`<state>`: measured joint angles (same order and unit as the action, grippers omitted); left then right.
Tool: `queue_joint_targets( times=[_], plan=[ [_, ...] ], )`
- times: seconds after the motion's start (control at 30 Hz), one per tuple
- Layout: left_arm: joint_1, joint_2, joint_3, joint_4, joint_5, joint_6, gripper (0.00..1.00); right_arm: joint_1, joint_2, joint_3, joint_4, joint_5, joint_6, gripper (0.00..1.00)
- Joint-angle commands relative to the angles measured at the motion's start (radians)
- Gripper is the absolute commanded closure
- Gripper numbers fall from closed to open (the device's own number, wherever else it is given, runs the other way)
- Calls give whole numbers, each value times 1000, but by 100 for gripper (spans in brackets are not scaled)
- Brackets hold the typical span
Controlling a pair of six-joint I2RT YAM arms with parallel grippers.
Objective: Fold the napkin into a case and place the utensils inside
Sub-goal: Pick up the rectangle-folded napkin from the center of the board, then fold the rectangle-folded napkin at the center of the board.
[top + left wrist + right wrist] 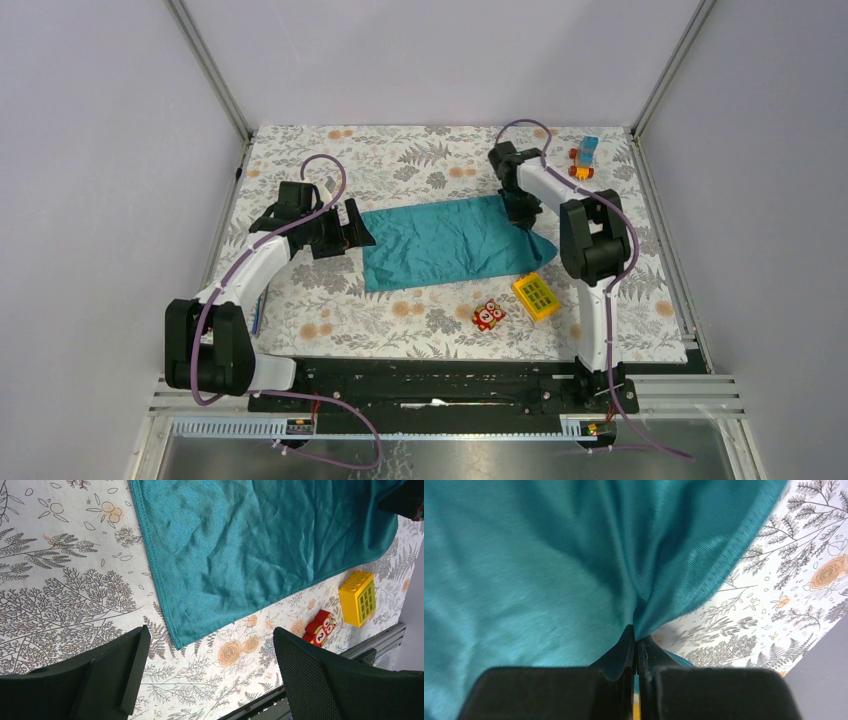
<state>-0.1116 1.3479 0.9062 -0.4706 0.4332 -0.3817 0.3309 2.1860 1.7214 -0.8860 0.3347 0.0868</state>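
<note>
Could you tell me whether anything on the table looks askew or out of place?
The napkin lies wrinkled and skewed, its right edge bunched where the right jaws pinch it. An owl toy and yellow block sit near it.

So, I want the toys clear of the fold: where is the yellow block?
Top view: the yellow block lies right of centre, just on the near side of the napkin by its right corner, with the red owl toy at its left.

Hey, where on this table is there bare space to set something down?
Bare: the far strip beyond the napkin, left of the right arm, and the near patch in front of the napkin, left of the red owl. Crowded: near right, around owl and yellow block.
</note>
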Motion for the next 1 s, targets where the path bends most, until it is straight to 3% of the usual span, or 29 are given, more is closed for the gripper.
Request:
queue_joint_targets(
  times=[0.0, 0.27, 0.5, 0.73, 0.97],
  plan=[
    [1, -12, 3, 29, -3, 10, 1, 107, -15, 99, -80, 45, 31, 100],
    [4, -21, 2, 29, -7, 10, 1, 290, 111, 302, -159, 33, 67, 100],
    [9, -23, 0, 29, -8, 10, 1, 395, 196, 468, -159, -113, 91, 100],
    [26, -39, 0, 23, -48, 3, 1, 439, 210, 489, -43, -377, 114, 100],
    [84, -55, -8, 29, -53, -16, 1, 444, 215, 481, 44, -541, 163, 100]
  ],
)
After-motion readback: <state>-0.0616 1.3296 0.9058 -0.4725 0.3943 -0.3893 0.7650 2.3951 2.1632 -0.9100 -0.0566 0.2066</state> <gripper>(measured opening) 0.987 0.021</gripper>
